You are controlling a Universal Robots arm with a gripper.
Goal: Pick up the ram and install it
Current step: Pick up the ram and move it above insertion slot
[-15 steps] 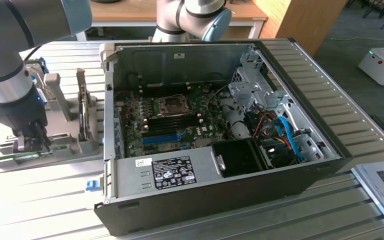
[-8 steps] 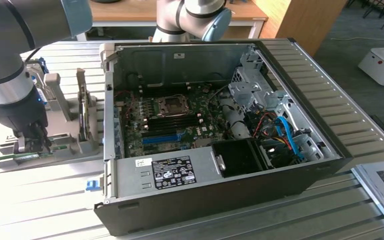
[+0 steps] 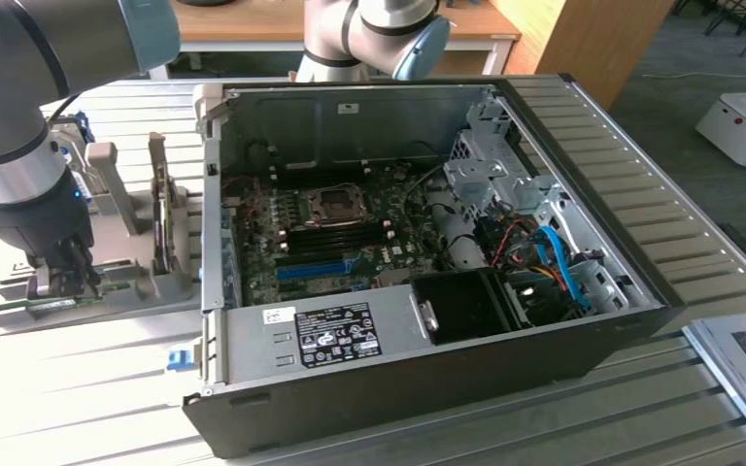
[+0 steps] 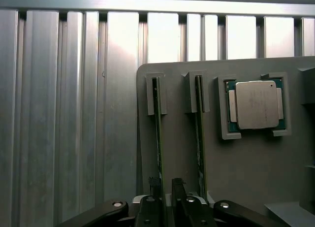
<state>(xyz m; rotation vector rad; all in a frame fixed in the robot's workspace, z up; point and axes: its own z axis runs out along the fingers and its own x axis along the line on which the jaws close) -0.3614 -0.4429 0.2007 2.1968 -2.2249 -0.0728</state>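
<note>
While long green ram stick (image 4: 158, 138) is seated in grey holder tray (image 4: 246, 158), gripper (image 4: 165, 183) is held spread astride it; pickup not done, install into black computer case (image 3: 387, 388) left.

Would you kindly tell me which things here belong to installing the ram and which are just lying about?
Job in hand: gripper; the ram nearest it; motherboard in the open computer case.
Lying about: second ram stick; processor chip; wooden desk.
</note>
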